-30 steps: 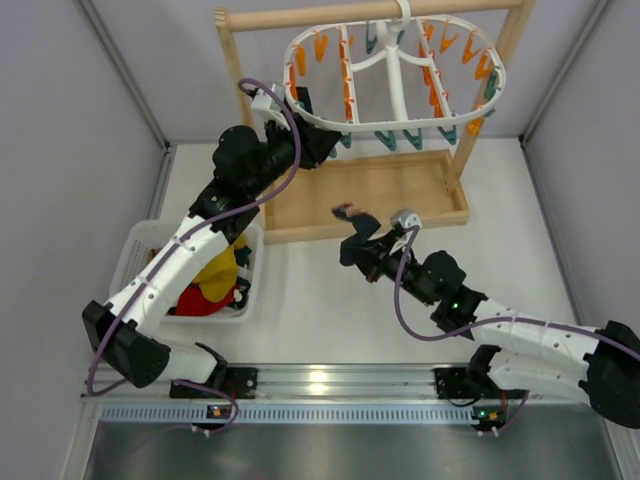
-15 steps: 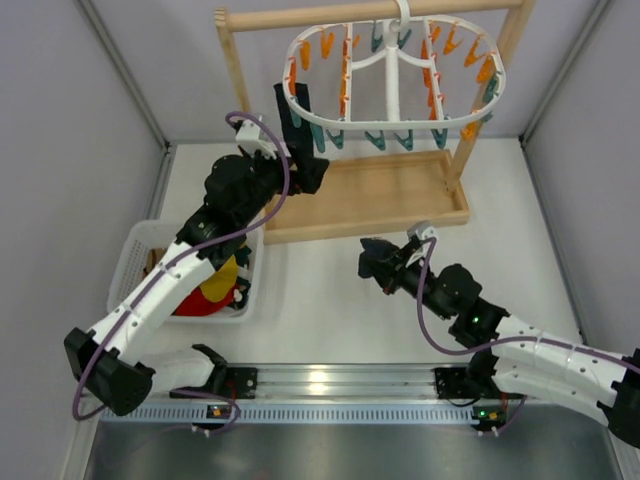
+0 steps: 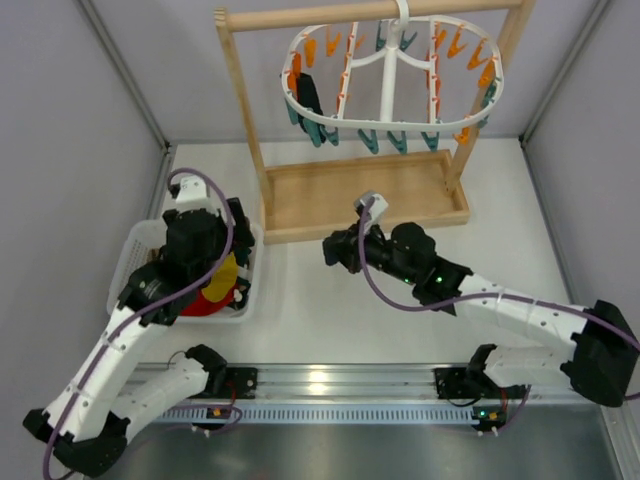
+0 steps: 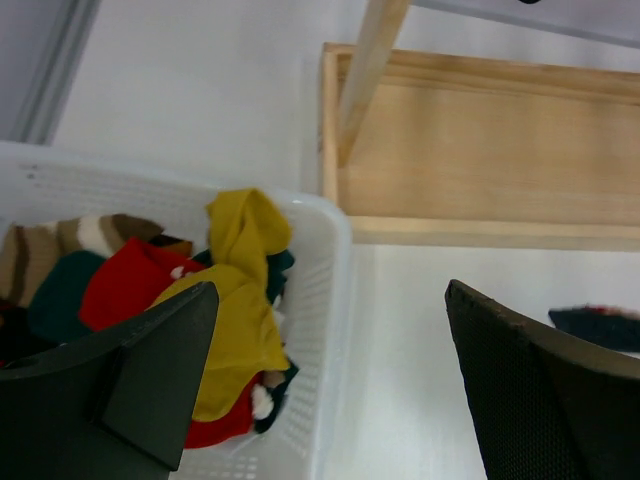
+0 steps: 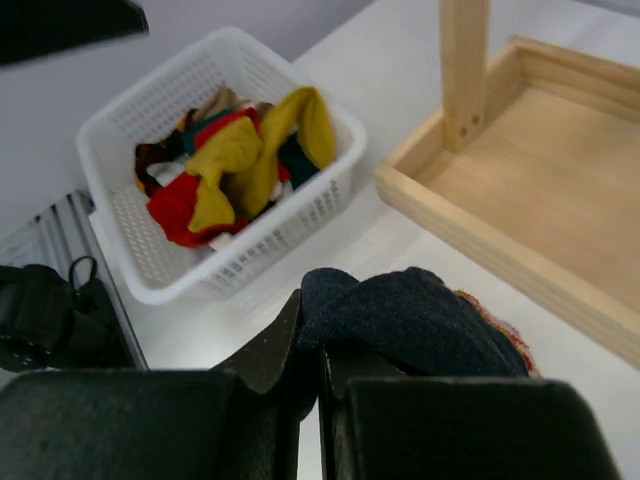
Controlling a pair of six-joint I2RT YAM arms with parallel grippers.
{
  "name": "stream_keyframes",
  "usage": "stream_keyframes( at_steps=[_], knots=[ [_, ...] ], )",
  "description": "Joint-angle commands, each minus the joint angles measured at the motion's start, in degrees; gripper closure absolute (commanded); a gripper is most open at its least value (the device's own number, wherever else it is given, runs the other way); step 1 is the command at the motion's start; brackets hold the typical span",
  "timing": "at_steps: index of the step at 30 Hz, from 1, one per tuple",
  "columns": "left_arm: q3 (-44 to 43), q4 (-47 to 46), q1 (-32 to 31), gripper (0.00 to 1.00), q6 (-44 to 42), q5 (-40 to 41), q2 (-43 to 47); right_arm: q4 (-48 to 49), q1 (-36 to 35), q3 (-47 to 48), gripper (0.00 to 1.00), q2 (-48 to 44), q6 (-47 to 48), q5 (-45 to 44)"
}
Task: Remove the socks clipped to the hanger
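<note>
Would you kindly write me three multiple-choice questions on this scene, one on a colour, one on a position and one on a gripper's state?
1. What colour is the sock in the right gripper?
A) Red B) Dark navy C) Mustard yellow

2. Where is the left gripper?
A) Above the white basket's corner B) Touching the right gripper C) Inside the wooden tray

3. How do the left gripper's jaws stand?
A) Shut tight, empty B) Shut on fabric C) Open, empty

Answers:
1 B, dark navy fabric bulges from the shut jaws.
2 A, its wrist view looks down on the basket's corner.
3 C, its fingers stand wide apart with nothing held between them.
</note>
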State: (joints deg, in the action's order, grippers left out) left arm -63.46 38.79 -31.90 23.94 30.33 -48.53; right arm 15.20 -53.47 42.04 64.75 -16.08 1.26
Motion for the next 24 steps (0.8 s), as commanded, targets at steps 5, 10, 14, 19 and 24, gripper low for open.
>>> stream_keyframes(
  at_steps=[5,10,14,19,24],
  knots=[
    [11.5,8.0,-0.3,0.01,3.9,15.8,24.7,-2.1,-6.7,24.2,0.98,20.5,4.7,10.3],
    [10.9,7.8,-0.1,0.01,6.2,22.4,36.8,-1.4,-10.2,42.1,0.97,33.8,8.0,21.1],
    [11.3,7.6,0.2,0.01,7.2,23.9,41.1,-0.3,-10.8,55.2,0.97,47.0,8.1,27.4],
    [11.3,7.7,1.0,0.01,7.3,23.7,41.6,-4.9,-11.4,78.2,0.99,61.9,6.9,35.3],
    [11.3,7.6,1.2,0.01,7.1,22.8,41.8,-11.1,-12.1,95.0,0.67,78.3,6.1,32.5]
  ],
)
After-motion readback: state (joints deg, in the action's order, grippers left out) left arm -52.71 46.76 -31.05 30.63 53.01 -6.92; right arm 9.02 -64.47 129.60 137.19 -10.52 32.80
